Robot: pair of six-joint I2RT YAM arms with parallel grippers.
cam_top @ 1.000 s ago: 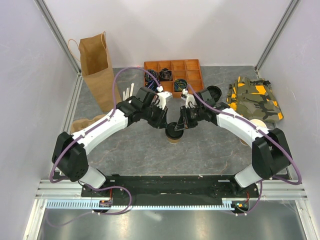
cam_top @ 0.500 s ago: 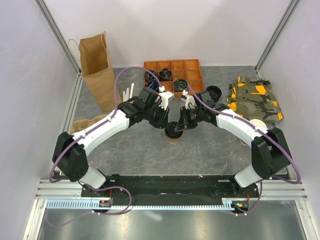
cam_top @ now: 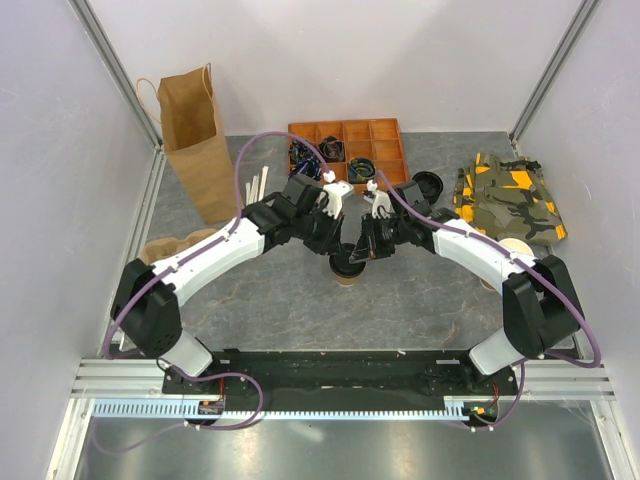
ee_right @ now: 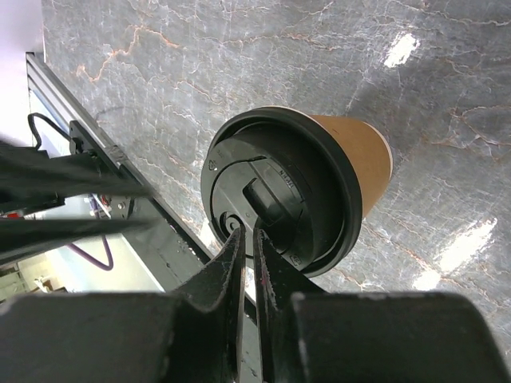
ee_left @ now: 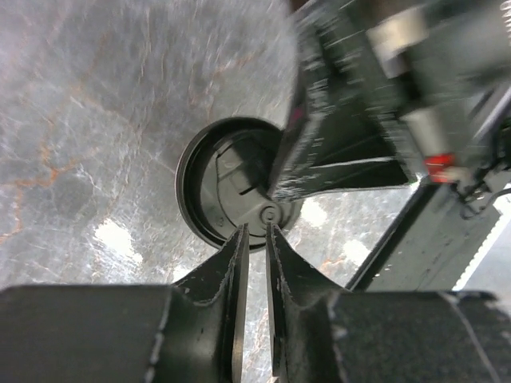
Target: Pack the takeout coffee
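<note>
Top view: the takeout coffee [cam_top: 348, 268] stands upright at centre. Left wrist view: the left gripper [ee_left: 255, 231], jaws together and empty, hovers over the lid [ee_left: 227, 179]. Right wrist view: the right gripper [ee_right: 247, 231] likewise; here we see the tan wall. We judge it light, crushable: grasp the wall below the lid.

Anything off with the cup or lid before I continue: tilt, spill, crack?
Nothing stands out. The takeout coffee stands upright mid-table, its black lid looks whole and seated on the rim, and no liquid shows on the table. The left pincer and right pincer sit shut over the lid.
</note>
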